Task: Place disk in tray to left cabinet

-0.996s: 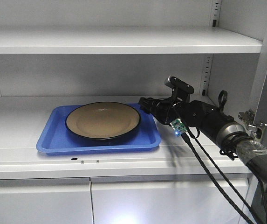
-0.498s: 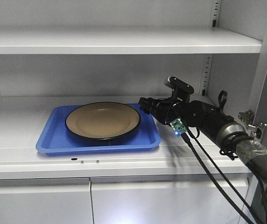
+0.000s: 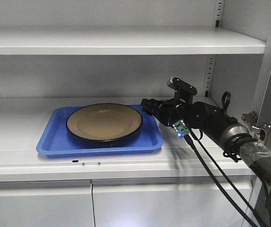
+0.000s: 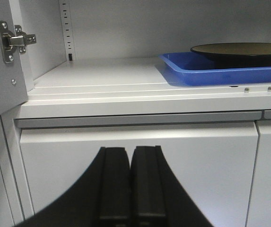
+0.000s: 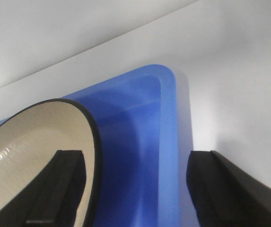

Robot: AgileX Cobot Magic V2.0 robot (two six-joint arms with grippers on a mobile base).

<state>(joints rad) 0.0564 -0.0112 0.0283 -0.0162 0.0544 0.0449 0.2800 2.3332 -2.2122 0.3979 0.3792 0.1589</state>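
Note:
The tan disk (image 3: 104,121) with its black rim lies flat in the blue tray (image 3: 55,142), on the middle shelf of the left cabinet (image 3: 126,45). My right gripper (image 3: 147,108) hovers at the tray's right end, open and holding nothing. In the right wrist view it (image 5: 135,189) straddles the tray's right wall (image 5: 168,142): one finger stands over the disk's edge (image 5: 21,151), the other outside the tray over the shelf. Lower down, my left gripper (image 4: 131,156) is shut and empty in front of the lower doors. From there the tray (image 4: 211,75) and disk (image 4: 239,48) show up to the right.
A white shelf (image 3: 126,45) runs close above the tray. An open door with a hinge (image 3: 256,125) stands at the right, another hinged door (image 4: 12,40) at the left. The right arm's cables (image 3: 211,175) hang in front of the lower double doors (image 3: 92,203).

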